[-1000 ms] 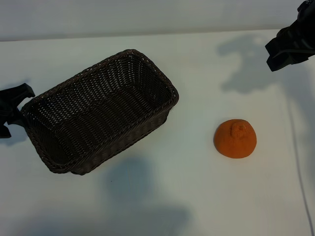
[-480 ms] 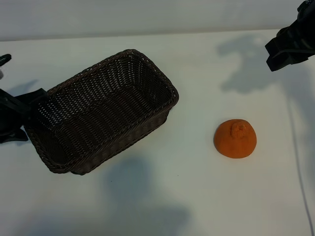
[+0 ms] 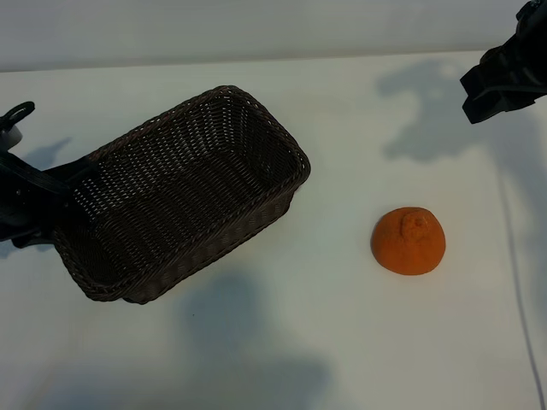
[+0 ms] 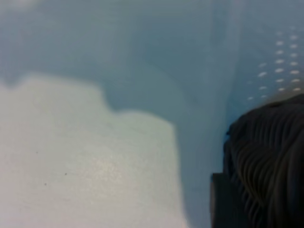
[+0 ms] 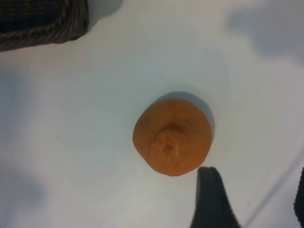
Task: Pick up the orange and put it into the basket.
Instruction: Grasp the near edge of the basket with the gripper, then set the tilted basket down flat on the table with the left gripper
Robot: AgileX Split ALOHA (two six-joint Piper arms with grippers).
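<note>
The orange sits stem up on the white table, right of the basket, which lies at an angle at the left. My left gripper is at the basket's left end, open, with one finger along the braided rim and the other below the corner. The left wrist view shows only one dark finger beside the wicker. My right gripper hangs open and empty at the far right, above and behind the orange. In the right wrist view the orange lies just ahead of one fingertip.
The white table stretches bare in front of the basket and the orange. A corner of the basket shows in the right wrist view, well away from the orange. A thin line runs down the table's right side.
My left gripper has moved right, up against the basket's left end, with a finger now on the rim. The basket, the orange and the right arm have not moved.
</note>
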